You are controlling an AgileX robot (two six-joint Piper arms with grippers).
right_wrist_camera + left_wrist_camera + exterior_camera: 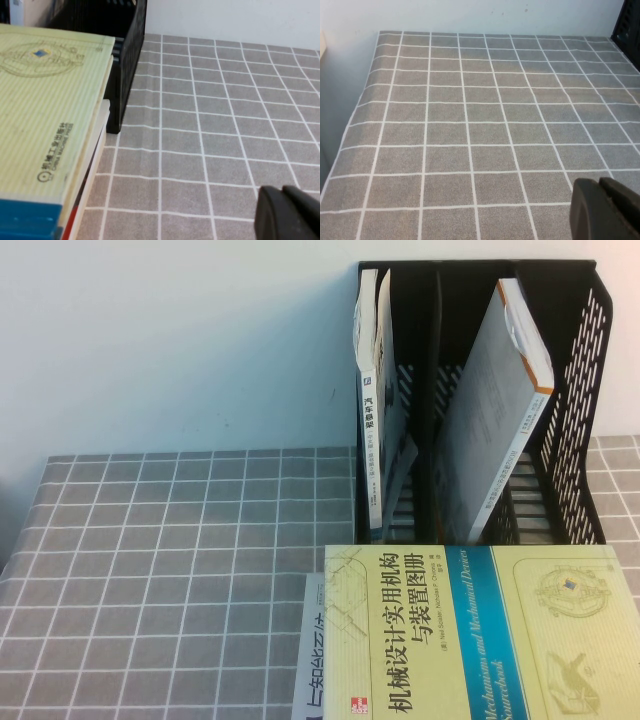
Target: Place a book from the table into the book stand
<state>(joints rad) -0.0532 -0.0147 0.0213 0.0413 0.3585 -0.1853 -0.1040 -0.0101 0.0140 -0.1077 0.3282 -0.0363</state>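
Note:
The book, pale yellow-green with a blue band and black Chinese title, lies flat at the front right of the table, on top of another book. The black book stand stands upright just behind it. The right wrist view shows the book beside the book stand. My right gripper is shut and empty, low over the cloth to the side of the book. My left gripper is shut and empty over bare grid cloth. Neither gripper shows in the high view.
A white-grey book sticks out from under the yellow-green one. In the stand, a grey-white book with an orange corner leans in the middle compartment and thin white books stand in the left one. A white wall runs behind the table.

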